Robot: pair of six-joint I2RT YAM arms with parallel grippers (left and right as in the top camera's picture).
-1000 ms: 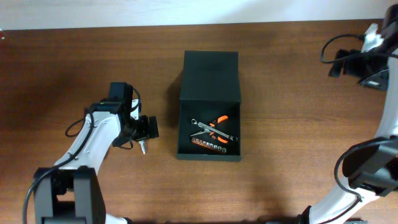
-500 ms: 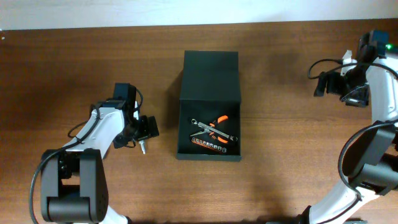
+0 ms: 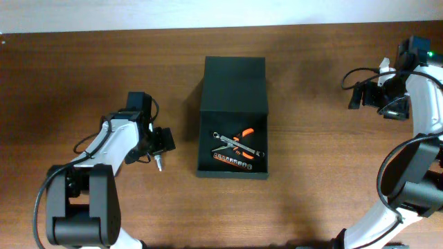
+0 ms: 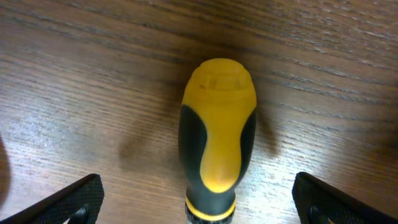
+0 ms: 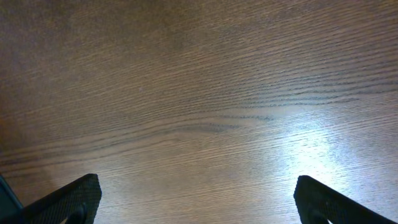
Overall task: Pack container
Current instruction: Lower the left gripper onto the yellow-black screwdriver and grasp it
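Left gripper (image 3: pixel 165 140) is spread wide, nothing grasped; a yellow-black screwdriver handle (image 4: pixel 217 137) is seen between its fingertips, untouched, left of the container (image 3: pixel 232 174). Handle embossing cannot be read. Right gripper (image 5: pixel 199 202) is released, well right of the container. Lid (image 3: pixel 234 83) is laid open; orange-handled pliers (image 3: pixel 243 133), wrench (image 3: pixel 234 144) and socket strip (image 3: pixel 232 160) are held inside.

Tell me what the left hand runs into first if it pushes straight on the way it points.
Most likely the yellow-and-black screwdriver handle: it lies centred ahead of the open left hand, on the table. How far off is unclear.
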